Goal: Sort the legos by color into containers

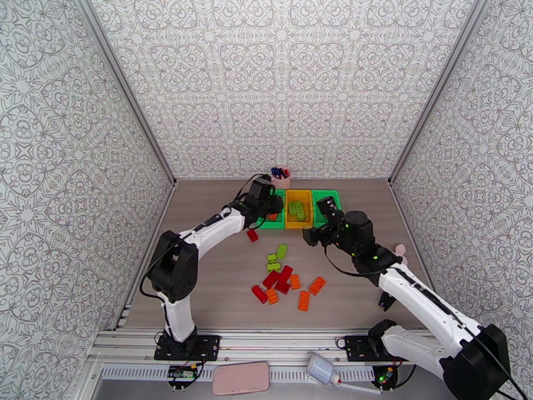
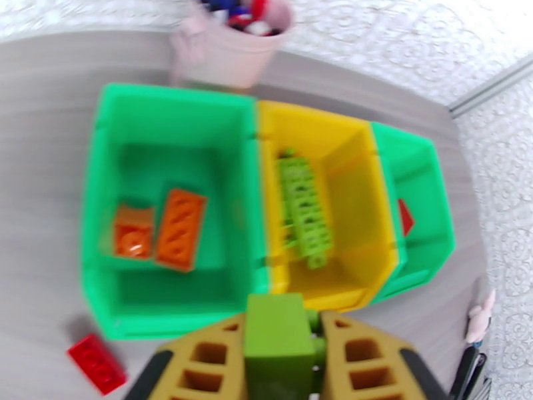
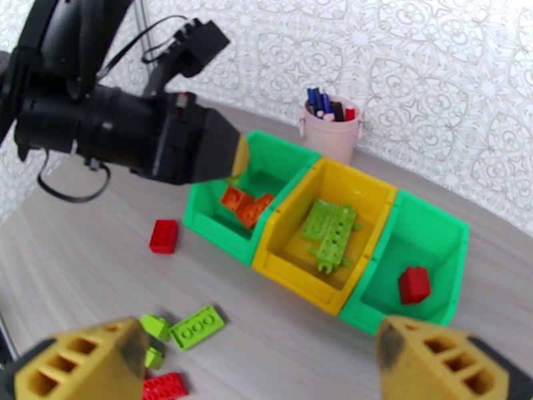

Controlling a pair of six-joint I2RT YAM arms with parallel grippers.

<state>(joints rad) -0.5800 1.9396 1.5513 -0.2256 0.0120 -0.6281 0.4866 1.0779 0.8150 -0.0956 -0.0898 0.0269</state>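
Patterned white walls enclose a wood-grain table (image 1: 213,288). At the upper centre of the overhead view, three containers stand touching in a row in front of a pink pen cup (image 1: 281,176).

In the left wrist view, the left green bin (image 2: 166,115) holds two orange bricks (image 2: 180,228). The yellow bin (image 2: 313,128) holds light green bricks (image 2: 305,208), and the right green bin (image 2: 426,195) holds one red brick (image 2: 405,217). The loose legos (image 1: 283,281) lie in a cluster at lower centre of the overhead view. A lone red brick (image 2: 96,361) sits at lower left of the wrist frame, just outside the left green bin.

The left gripper (image 2: 280,341) is clamped on a light green brick (image 2: 276,368), at the bottom of the frame. It is lined up with the wall shared by the left green and yellow bins. The right gripper (image 3: 261,338) has its jaws spread wide and holds nothing. It hovers over the table in front of the bins.

Risks, as I judge them:
- Released from here, the green brick could strike the shared wall, then fall among the orange bricks or bounce onto the table.
- Bin colour does not match brick colour, so a green brick could go into a green bin by mistake.
- Both arms crowd the same bins and could collide or push the light bins out of line.

No brand, label or writing can be read anywhere.
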